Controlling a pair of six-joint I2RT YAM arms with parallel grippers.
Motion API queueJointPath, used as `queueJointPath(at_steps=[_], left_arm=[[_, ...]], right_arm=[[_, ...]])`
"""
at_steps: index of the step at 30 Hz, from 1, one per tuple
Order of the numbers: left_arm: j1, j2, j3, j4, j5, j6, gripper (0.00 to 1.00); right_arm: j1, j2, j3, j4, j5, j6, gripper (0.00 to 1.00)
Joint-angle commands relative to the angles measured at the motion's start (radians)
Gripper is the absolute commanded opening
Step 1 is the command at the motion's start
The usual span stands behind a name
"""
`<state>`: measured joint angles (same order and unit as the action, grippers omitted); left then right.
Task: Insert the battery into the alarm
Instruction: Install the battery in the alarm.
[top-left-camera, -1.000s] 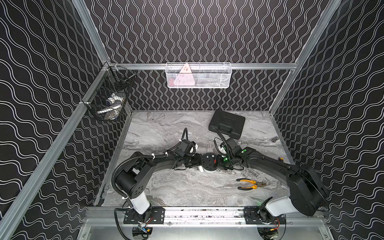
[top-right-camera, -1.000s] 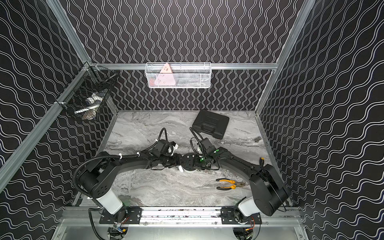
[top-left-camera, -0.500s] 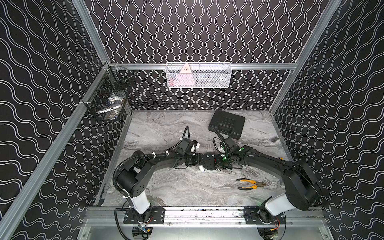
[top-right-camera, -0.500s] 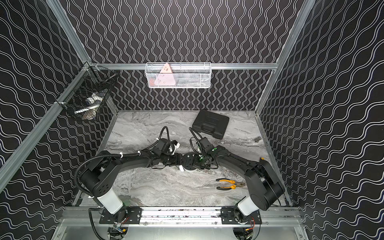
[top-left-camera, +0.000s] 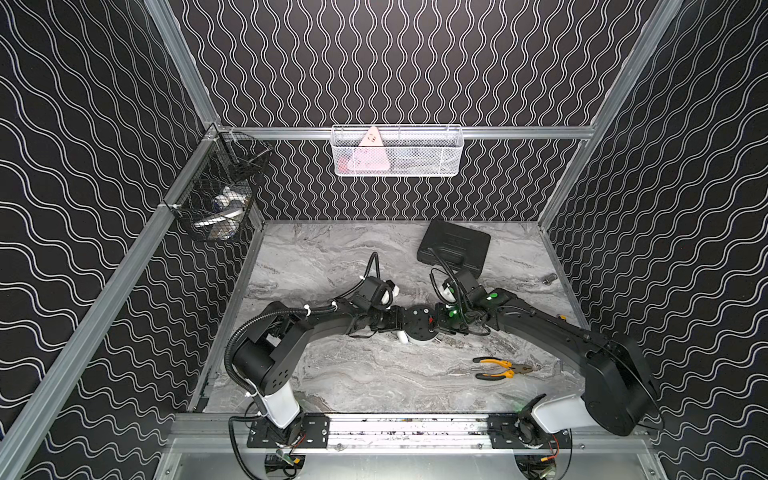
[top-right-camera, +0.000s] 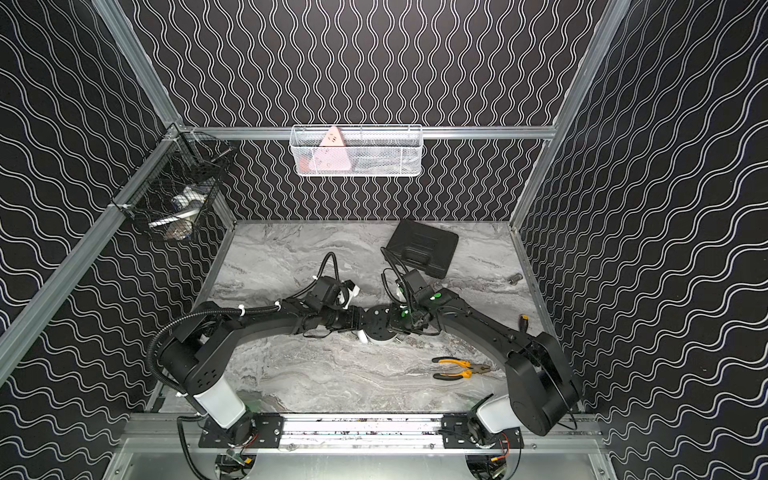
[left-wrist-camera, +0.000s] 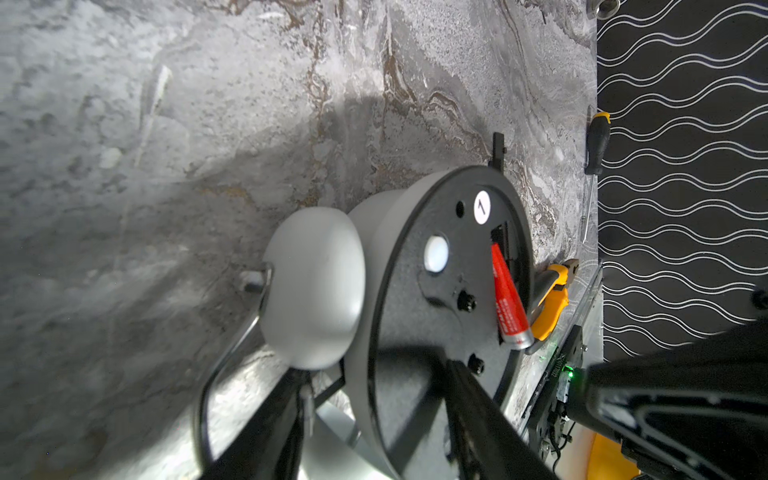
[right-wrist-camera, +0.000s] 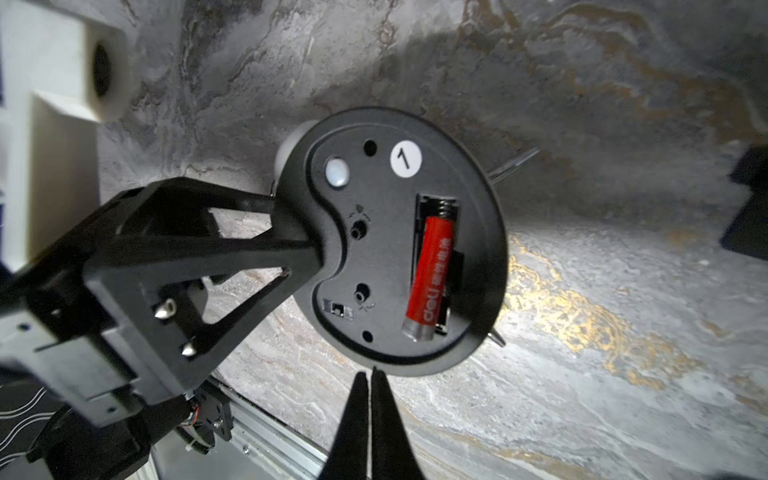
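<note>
Scarcely anything has moved over the last second: the right arm's big rear link has swung a little, and both arms meet mid-worktop as before.

- Round white twin-bell alarm clock (top-left-camera: 419, 326) with black circular back panel: held off the grey marbled worktop (top-left-camera: 332, 374) near its middle, back panel up.
- Left pincer (right-wrist-camera: 297, 232): clamped on the alarm clock at the body's edge, one finger over the back panel.
- Right pincer (right-wrist-camera: 369, 376): tips together, empty, just off the back panel's rim.
- Small red cylindrical battery (right-wrist-camera: 430, 274) with a silvery end: lies in the open slot of the back panel. Spring end is down in the slot. Silvery end (left-wrist-camera: 517, 338) rides up over the slot's edge, so it sits tilted, not seated.
- Black rectangular case (top-left-camera: 455, 249) towards the far right corner; yellow-handled pliers (top-left-camera: 496, 368) near the front right. Both well apart from the clock.

Handling, by judgement: battery is light, stiff and smooth-skinned, likely to slip or roll. Best worked at the raised silvery end, pushed along against the spring, then pressed down flat. Clock seems light and hollow, with delicate bells and thin legs, so hold the body rim.
</note>
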<state>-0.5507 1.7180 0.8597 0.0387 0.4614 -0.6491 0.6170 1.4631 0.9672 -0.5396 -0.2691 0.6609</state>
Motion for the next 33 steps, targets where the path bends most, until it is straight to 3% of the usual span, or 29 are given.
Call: queueJointPath(at_steps=[1,13,33], left_arm=[[0.003,0.009,-0.008,-0.208,-0.148,0.038,0.55],[0.004,0.018,0.0,-0.225,-0.147,0.061,0.52],[0.004,0.064,0.015,-0.294,-0.151,0.161,0.5]], right_arm=[[0.0,0.022,0.025,-0.071,0.044,-0.02,0.08],[0.0,0.077,0.034,-0.052,0.019,-0.026,0.08],[-0.01,0.207,0.097,-0.052,0.104,-0.008,0.02]])
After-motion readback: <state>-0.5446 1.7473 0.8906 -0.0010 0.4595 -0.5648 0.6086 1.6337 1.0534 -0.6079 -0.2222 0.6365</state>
